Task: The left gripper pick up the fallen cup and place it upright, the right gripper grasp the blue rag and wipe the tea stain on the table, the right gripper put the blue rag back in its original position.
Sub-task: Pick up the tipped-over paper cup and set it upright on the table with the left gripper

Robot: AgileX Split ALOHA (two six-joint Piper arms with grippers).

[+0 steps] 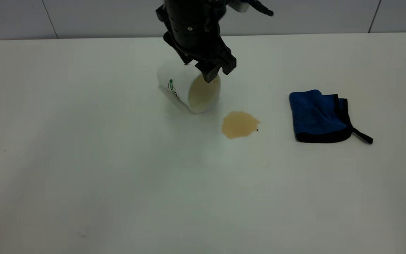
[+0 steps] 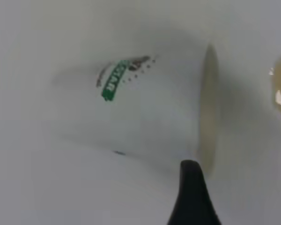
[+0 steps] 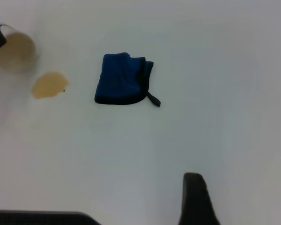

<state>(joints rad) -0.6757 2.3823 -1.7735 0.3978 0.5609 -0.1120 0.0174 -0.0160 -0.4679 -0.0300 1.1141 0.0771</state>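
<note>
The fallen cup (image 1: pixel 189 88) lies on its side on the table (image 1: pixel 83 183), its stained mouth facing the tea stain (image 1: pixel 240 124). My left gripper (image 1: pixel 219 71) hangs open just above the cup's rim, one tip overlapping the top of the mouth. In the left wrist view the cup (image 2: pixel 145 103) fills the frame, and one black finger (image 2: pixel 192 192) sits beside its rim. The blue rag (image 1: pixel 319 116) lies folded to the right of the stain, its loop strap trailing right. The right gripper is out of the exterior view; one of its fingers (image 3: pixel 195 199) shows high above the table, open and holding nothing.
A tiny black speck (image 1: pixel 257 129) sits at the stain's right edge. Bare white tabletop stretches in front of the cup and the stain and to the left. A tiled wall (image 1: pixel 83 17) runs behind the table's far edge.
</note>
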